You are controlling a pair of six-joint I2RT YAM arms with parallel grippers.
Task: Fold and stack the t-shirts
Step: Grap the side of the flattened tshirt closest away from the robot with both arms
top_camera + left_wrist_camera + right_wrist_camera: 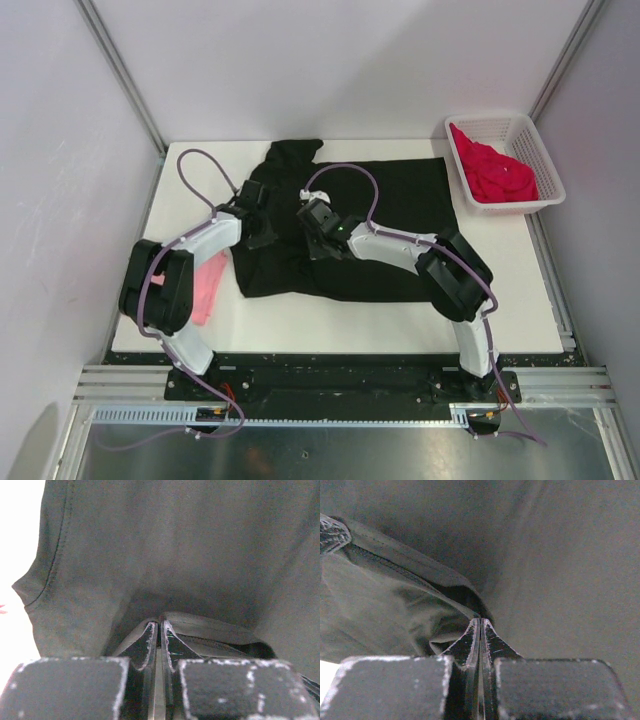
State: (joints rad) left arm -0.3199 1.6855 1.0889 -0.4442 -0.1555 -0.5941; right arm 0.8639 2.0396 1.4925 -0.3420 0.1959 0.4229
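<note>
Black cloth covers the middle of the table (350, 322). The black tee (405, 205) is spread there nearly flat, with one sleeve pointed to the far edge and its left part gathered in folds below the two wrists. In the left wrist view the cloth is seen as dull dark grey, and a stitched hem is seen along its left border. In the right wrist view a stitched hem is folded over just beside the fingers.

The left gripper (160, 624) is closed tight, with its fingers pressed together, and a fold of the black tee is pinched at the tips. The right gripper (481, 621) is closed in the same way on another fold of this tee.

The pink tee (205, 290) is laid at the left edge of the table and is partly hidden under the left arm. The red tee (495, 172) is crumpled inside the basket (543, 160), which is placed at the far right corner.
</note>
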